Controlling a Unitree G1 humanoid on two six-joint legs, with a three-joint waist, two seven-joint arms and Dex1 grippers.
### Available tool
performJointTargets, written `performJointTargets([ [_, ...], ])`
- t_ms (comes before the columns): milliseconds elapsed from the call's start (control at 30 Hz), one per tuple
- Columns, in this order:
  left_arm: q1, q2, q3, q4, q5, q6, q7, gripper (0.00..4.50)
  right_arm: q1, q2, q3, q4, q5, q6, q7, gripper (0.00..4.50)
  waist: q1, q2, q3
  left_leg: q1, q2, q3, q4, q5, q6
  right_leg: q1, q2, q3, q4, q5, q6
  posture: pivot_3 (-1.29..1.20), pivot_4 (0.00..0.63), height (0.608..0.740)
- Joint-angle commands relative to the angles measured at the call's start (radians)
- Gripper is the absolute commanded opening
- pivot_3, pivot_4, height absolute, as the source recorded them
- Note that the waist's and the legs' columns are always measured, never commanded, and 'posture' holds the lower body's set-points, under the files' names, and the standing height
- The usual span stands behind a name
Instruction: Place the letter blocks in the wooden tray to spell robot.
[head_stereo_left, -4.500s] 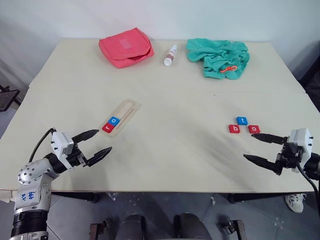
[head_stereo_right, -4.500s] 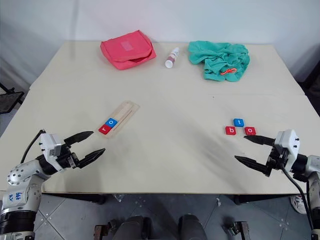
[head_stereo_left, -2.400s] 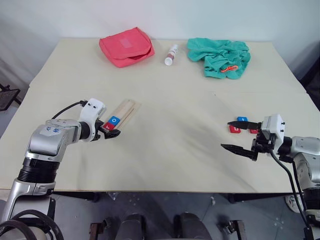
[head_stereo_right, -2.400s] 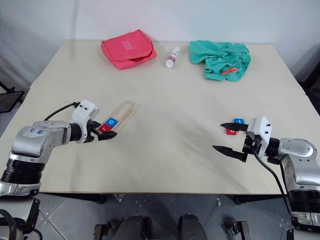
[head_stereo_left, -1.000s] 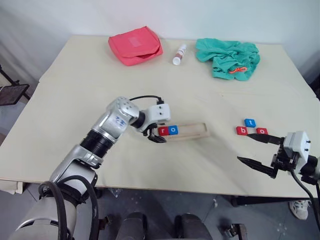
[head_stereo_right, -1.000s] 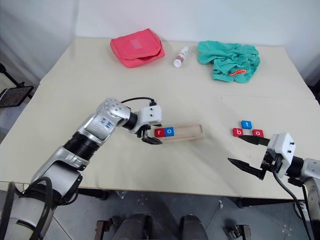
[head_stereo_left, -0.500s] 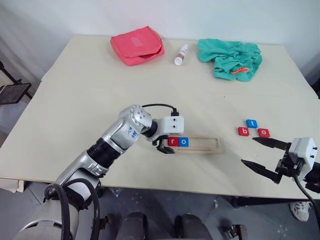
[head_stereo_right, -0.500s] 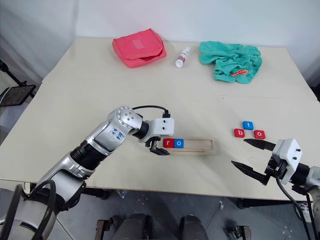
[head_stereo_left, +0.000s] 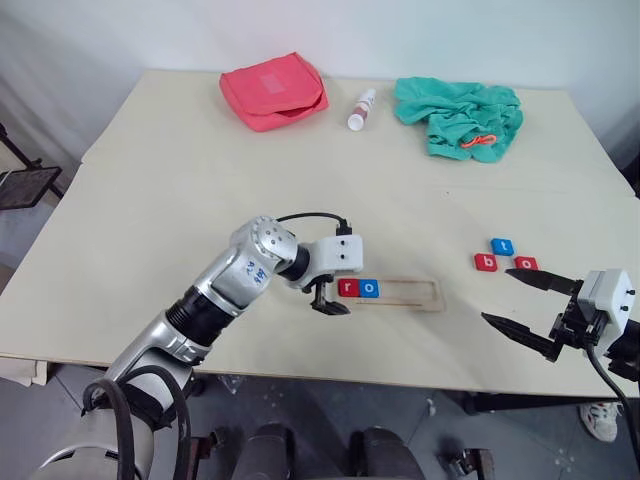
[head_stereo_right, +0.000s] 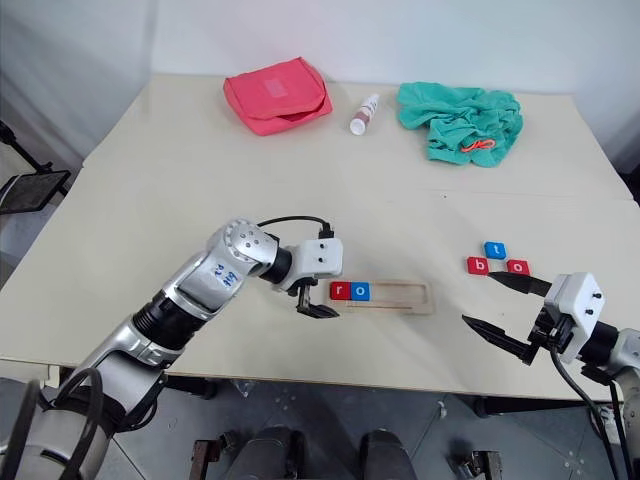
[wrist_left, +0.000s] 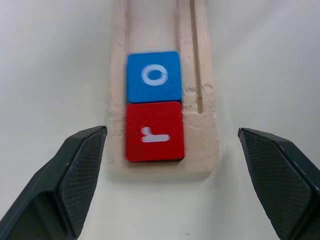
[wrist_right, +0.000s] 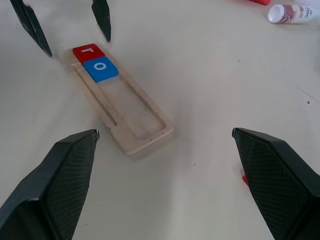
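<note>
I see a pale table (head_stereo_left: 150, 200); over the last few seconds the wooden tray (head_stereo_left: 415, 293) has been dragged from the left side toward the middle and turned, so it now lies crosswise near the front edge, closer to the loose blocks; a red r block (head_stereo_left: 348, 288) and a blue o block (head_stereo_left: 369, 288) sit touching at its left end, with the rest of the groove bare; my left gripper (head_stereo_left: 326, 301) has just let go and eased back off that end, its fingers spread and empty; my right gripper (head_stereo_left: 522, 304) hovers wide open, holding nothing, just near of the red b (head_stereo_left: 486, 263), blue t (head_stereo_left: 502, 246) and red o (head_stereo_left: 526, 264) at the right; I judge the b comes next.
</note>
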Motion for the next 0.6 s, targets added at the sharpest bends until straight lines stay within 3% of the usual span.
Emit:
performJointTargets([
  [33,0.009,0.007,0.124,-0.008,-0.085,-0.052,0.005,4.47,0.02,0.011,-0.037,-0.021,0.013,0.012,-0.039,4.5,0.0,0.0,0.0,0.0,0.0,0.0,0.0,0.0,0.0,0.0,0.0,0.0,0.0,0.0,0.0,0.0,0.15,0.74],
  [233,0.081,-0.032,0.43,0.186,-0.313,-0.438,-0.035,4.47,0.037,0.086,-0.071,-0.09,-0.009,0.106,-0.286,4.5,-0.003,0.0,0.0,0.0,0.0,0.0,0.0,0.0,0.0,-0.001,0.0,-0.001,0.001,0.0,0.0,0.0,0.15,0.74],
  [400,0.185,0.0,0.508,0.271,-0.38,-0.643,-0.137,4.47,0.078,0.137,-0.084,-0.205,0.034,0.278,-0.448,4.5,-0.007,0.001,-0.001,0.0,0.0,0.0,0.0,0.0,0.0,-0.001,0.0,-0.001,0.002,0.0,0.0,0.0,0.15,0.74],
  [600,0.302,0.008,0.526,0.346,-0.411,-0.83,-0.251,4.47,0.129,0.18,-0.075,-0.224,-0.002,0.272,-0.509,4.5,-0.003,0.001,-0.001,0.0,-0.001,0.0,0.0,0.0,0.0,-0.001,-0.001,-0.001,0.002,0.0,0.0,0.0,0.15,0.74],
])
